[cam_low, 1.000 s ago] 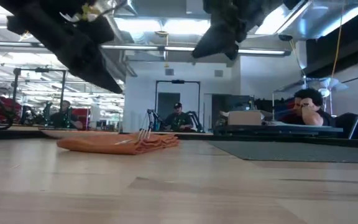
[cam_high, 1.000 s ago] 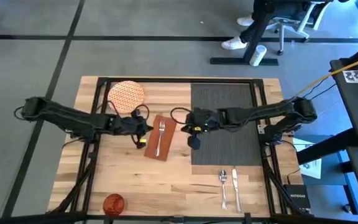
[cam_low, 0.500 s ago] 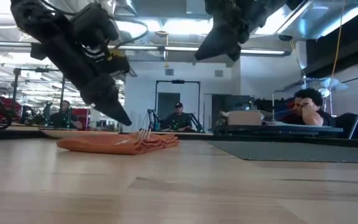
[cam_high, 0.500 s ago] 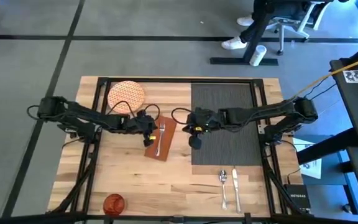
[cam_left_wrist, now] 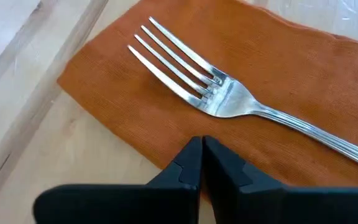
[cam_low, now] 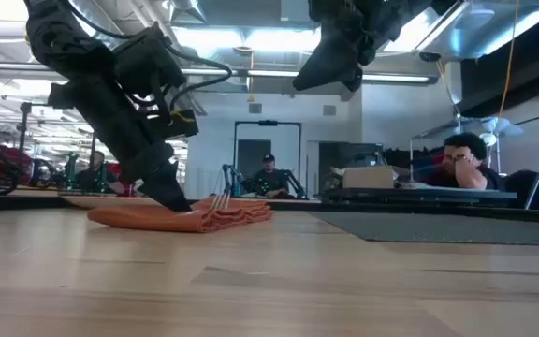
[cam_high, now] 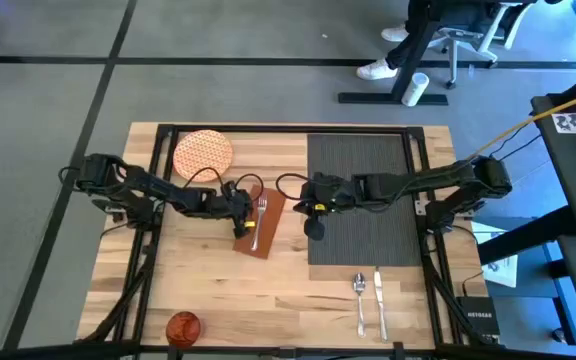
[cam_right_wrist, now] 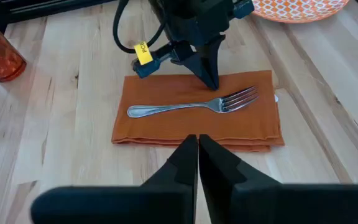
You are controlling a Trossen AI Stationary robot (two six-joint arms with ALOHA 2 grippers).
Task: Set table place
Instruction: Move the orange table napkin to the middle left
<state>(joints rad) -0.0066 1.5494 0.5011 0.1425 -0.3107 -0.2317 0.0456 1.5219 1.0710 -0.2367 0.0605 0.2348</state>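
Note:
A brown napkin (cam_high: 271, 218) lies flat on the table (cam_high: 218, 285) left of the dark ribbed placemat (cam_high: 368, 190). A silver fork (cam_high: 258, 222) lies along it. My left gripper (cam_high: 247, 216) is shut, its tips down on the napkin beside the fork. My right gripper (cam_high: 313, 228) is shut and hangs high over the placemat's left edge, touching nothing. The orange-patterned plate (cam_high: 204, 152) sits at the far left, the orange cup (cam_high: 183, 325) at the near edge. The spoon (cam_high: 358, 297) and knife (cam_high: 379, 302) lie near the placemat's near edge. My left gripper touches the napkin's top (cam_left_wrist: 166, 140) with its shut fingertips (cam_right_wrist: 210, 79), close to the napkin's left long edge and beside the fork's neck (cam_left_wrist: 235, 102). The fingers slant down from the table's left. The napkin lies flat on the table under them.
Black rails (cam_high: 158, 180) run along the table's edges. Bare wood (cam_high: 268, 300) shows between the napkin and the cutlery. People sit at desks in the room behind the table (cam_low: 268, 178).
My left gripper has gone toward the table's right edge and down, from above the table left of the napkin until its shut tips are on the napkin. The napkin and fork have kept their place.

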